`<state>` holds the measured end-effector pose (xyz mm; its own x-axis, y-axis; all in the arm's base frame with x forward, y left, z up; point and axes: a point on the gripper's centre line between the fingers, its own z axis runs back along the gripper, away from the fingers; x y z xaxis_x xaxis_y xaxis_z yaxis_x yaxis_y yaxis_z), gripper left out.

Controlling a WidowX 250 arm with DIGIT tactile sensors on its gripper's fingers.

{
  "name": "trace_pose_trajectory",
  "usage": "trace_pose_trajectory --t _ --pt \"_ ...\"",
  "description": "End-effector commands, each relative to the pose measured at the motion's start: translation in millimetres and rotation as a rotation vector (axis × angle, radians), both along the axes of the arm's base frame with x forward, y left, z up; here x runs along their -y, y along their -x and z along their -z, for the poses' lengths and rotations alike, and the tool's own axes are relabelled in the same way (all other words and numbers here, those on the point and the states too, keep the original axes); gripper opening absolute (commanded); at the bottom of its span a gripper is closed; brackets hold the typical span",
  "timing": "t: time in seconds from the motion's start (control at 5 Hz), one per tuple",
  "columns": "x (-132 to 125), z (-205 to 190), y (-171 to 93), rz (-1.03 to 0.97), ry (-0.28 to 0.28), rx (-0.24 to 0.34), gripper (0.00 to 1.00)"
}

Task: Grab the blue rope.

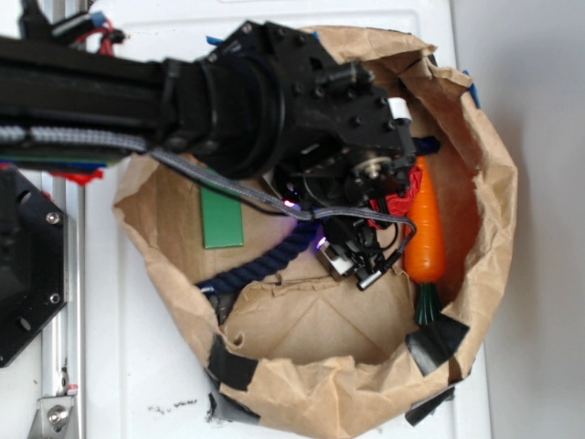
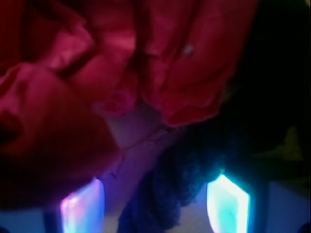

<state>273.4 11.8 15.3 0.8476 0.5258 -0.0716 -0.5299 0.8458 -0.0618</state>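
**A:** Where is the blue rope (image 1: 260, 263) now?

**B:** It lies on the floor of the paper bag (image 1: 320, 384), diagonally across it. In the exterior view you see it running from near the bag's left wall, up and to the right, until it goes under the gripper (image 1: 352, 261). In the wrist view the dark twisted cord (image 2: 180, 184) sits between the two lit fingertips (image 2: 227, 201), a little closer to the right one.

**A:** And the fingers, how do they stand?

**B:** They are apart, one on each side of the rope, and nothing is clamped yet. I judge you are at the closing step.

**A:** What must I watch?

**B:** A red cloth (image 2: 73, 82) fills the top of the wrist view, very near the cord. If you close too high, you may catch cloth instead of rope. So you go fully down first, keep the cord in the middle of the gap, then close firmly, because a thick twisted rope can roll out of a weak hold.

**A:** Anything else close by?

**B:** The orange carrot (image 1: 427, 229) lies beside the gripper, toward the bag's right wall, and the green card (image 1: 222, 218) is toward the left wall. Both are apart from the rope. I cannot tell how deep the fingertips are.
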Motion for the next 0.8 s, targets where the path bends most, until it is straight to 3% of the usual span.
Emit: trace_pose_trajectory --t 0.0,0.2,0.4,0.6 --pt "4 -8 5 0.071 -0.009 0.065 0.00" --pt "4 -10 5 0.102 -0.016 0.067 0.00" --pt "3 -21 3 0.292 -0.071 0.042 0.00" --pt "5 -50 6 0.542 -0.123 0.064 0.00"
